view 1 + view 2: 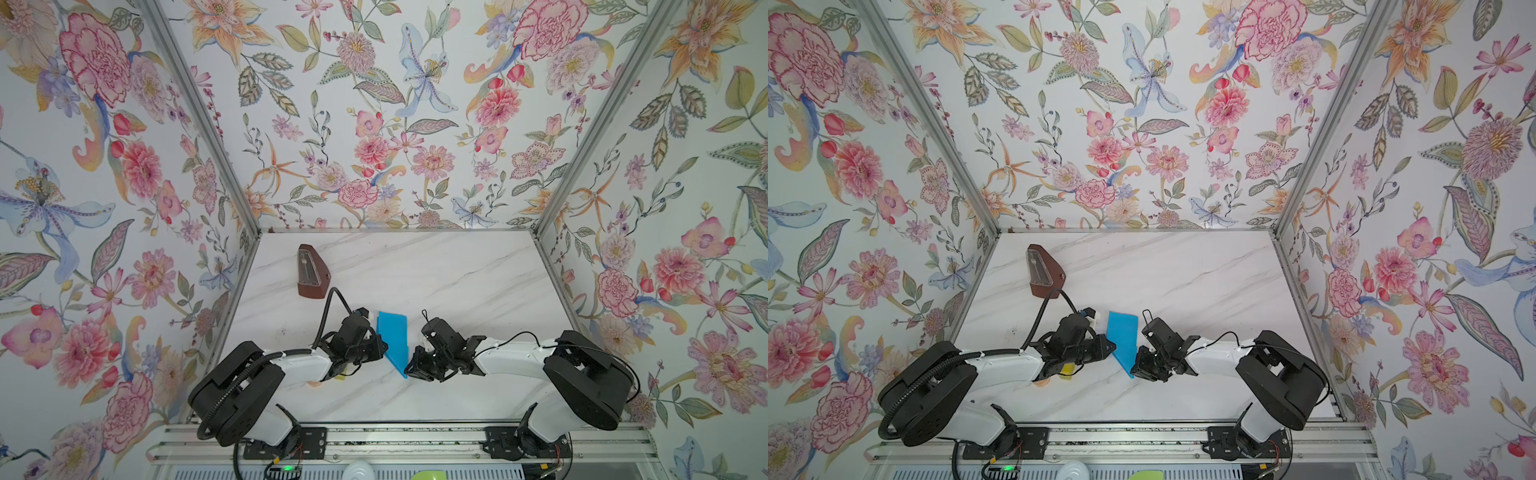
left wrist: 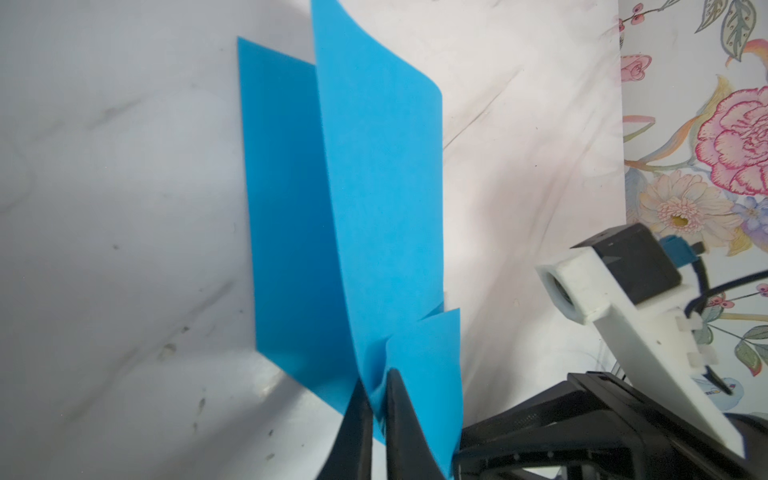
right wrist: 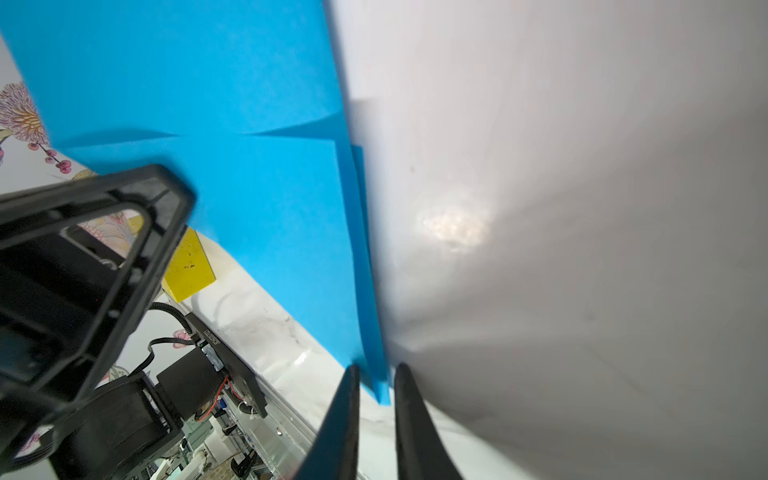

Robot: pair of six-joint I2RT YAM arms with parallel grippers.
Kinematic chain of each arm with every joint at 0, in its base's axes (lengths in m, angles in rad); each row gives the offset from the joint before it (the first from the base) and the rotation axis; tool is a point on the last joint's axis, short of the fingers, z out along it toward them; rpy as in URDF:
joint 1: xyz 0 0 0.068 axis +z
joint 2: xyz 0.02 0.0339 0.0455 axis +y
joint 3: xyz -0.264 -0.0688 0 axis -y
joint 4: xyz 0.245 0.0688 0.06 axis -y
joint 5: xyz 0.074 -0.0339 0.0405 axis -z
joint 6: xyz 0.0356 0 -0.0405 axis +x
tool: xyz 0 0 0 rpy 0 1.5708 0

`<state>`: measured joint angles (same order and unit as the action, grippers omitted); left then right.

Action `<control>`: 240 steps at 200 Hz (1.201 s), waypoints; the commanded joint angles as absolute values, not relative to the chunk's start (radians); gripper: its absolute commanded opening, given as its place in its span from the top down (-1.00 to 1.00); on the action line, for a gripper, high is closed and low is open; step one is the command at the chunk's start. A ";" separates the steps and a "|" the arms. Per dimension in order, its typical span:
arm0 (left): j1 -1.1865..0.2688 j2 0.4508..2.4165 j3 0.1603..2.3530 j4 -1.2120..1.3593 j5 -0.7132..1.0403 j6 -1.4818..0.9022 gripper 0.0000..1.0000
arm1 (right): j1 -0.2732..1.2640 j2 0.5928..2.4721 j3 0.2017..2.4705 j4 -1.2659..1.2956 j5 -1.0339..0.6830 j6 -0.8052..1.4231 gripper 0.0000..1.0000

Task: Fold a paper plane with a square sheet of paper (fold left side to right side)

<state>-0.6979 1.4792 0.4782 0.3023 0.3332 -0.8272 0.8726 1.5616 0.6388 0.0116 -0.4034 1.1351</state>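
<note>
Left wrist view: left tool (image 2: pixel 376 378) pinches blue paper (image 2: pixel 374 187)

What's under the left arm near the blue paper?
A small yellow block lies on the table beneath the left arm. In both top views the arm covers most of it; the right wrist view shows more.
</note>
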 commanded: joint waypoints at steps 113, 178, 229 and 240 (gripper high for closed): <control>-0.660 1.609 0.532 0.276 0.391 -0.726 0.92 | 0.708 1.586 0.649 0.137 -0.485 1.040 0.44; -0.652 1.620 0.534 0.273 0.405 -0.724 0.95 | 0.674 1.651 0.641 0.238 -0.509 1.060 0.43; -0.649 1.620 0.529 0.274 0.407 -0.726 0.97 | 0.631 1.692 0.665 0.248 -0.514 1.034 0.42; -0.648 1.621 0.530 0.274 0.406 -0.727 0.97 | 0.626 1.711 0.669 0.271 -0.535 1.036 0.42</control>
<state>-0.6598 1.5944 0.5289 0.3199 0.4133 -0.7483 0.6392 1.6657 0.6434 0.2310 -0.5083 1.0550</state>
